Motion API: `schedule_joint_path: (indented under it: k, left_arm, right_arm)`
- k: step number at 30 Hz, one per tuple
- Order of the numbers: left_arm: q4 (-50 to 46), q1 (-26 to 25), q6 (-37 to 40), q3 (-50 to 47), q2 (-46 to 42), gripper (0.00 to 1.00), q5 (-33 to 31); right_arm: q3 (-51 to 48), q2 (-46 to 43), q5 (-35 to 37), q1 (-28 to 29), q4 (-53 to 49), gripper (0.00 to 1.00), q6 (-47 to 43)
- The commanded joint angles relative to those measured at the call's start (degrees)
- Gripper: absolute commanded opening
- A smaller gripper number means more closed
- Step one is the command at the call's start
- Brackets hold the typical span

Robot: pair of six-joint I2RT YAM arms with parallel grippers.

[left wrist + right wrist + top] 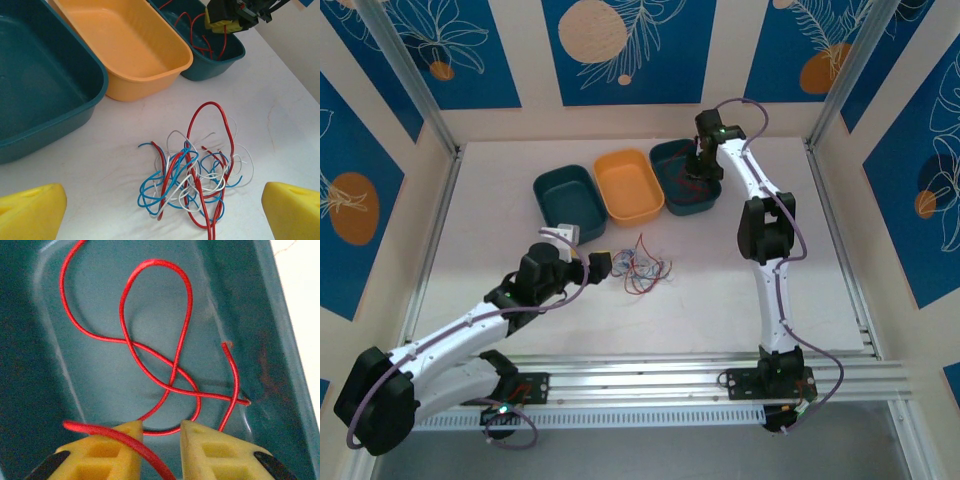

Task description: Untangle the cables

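The cables [642, 268] lie as a loose tangle of red, blue and white wires [192, 175] on the white table, just right of my left gripper [605, 263]. That gripper [162, 215] is open wide, and the tangle lies beyond and below its yellow fingertips [30, 212]. My right gripper [700, 165] hangs inside the right teal bin [280, 340]. Its jaws [161, 427] stand apart; a red wire [100, 432] rests across the left finger. More red wire [175, 370] lies looped on the bin floor.
Three bins stand in a row behind the tangle: a teal one [542, 190] on the left, an orange one [603, 165] in the middle, and the teal one with the red wires [665, 150] on the right. Metal rails run along the table's near edge.
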Motion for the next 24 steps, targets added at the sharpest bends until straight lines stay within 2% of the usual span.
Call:
schedule_joint_path:
  k: [1,7,14,24]
  left_arm:
    - [-0.16,-0.27,0.02,-0.05,0.18,1.0,-0.34]
    - [-0.08,-0.3,0.02,-0.1,-0.04,1.0,-0.45]
    - [0.06,-0.34,0.02,-0.06,0.18,1.0,-0.71]
    - [0.11,-0.3,0.37,0.45,0.93,1.0,-0.71]
  right_arm:
    - [1.4,-3.2,-0.86,0.15,-2.21,0.34,-0.15]
    - [0.24,-8.0,0.89,0.22,-3.05,0.44,-0.23]
    - [-3.49,-12.52,-0.18,0.71,-2.92,0.44,0.03]
    - [-15.73,-17.36,1.22,2.7,-0.08,0.4,1.55]
